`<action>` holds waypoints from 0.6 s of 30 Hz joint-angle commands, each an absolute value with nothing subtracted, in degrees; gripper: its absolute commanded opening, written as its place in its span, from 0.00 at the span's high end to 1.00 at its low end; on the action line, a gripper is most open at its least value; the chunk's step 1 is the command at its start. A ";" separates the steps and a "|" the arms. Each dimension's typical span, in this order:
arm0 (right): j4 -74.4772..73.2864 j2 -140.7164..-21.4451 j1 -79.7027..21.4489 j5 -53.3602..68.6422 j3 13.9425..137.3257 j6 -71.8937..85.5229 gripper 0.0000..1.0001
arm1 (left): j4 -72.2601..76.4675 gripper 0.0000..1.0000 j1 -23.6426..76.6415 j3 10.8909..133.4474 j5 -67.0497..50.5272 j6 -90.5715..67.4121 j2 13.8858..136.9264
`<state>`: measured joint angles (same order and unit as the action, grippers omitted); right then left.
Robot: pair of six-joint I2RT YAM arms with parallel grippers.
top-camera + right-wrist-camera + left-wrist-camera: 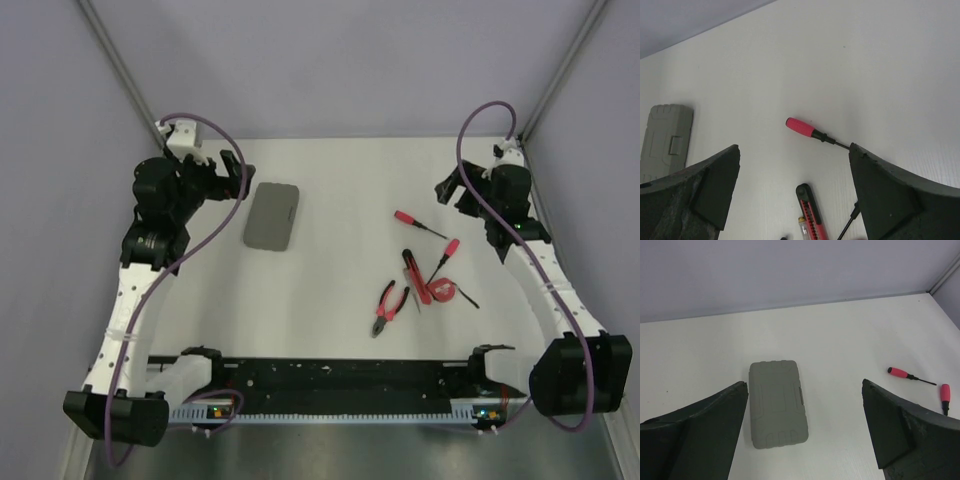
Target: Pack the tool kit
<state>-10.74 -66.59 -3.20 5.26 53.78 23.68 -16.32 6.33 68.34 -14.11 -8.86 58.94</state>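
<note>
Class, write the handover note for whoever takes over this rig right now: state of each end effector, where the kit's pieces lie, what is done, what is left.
Left end effector: open, empty, facing the grey case.
Right end effector: open, empty, near the far screwdriver.
Grey case: shut, flat on the table, left of centre.
Far screwdriver, second screwdriver, knife, tape measure and pliers: loose on the table, right of centre.
Done: nothing packed.
Left: open the case, seat each tool, shut it.
</note>
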 commanded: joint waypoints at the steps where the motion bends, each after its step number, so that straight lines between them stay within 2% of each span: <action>1: -9.84 -68.72 -2.90 3.78 57.74 26.02 0.10 | -10.82 0.01 5.98 67.86 -15.29 -8.96 59.68; 5: -6.86 -71.18 -2.90 8.08 59.14 25.40 0.10 | -8.80 0.01 5.98 64.87 -20.13 -7.82 62.13; 13: -5.89 -81.38 -3.43 23.28 66.35 25.23 0.14 | -12.22 0.04 4.05 66.97 -15.30 -16.52 79.78; 18: -4.83 -84.11 -5.62 24.61 67.76 24.52 0.13 | -16.07 0.04 1.59 71.36 -6.60 -18.10 90.25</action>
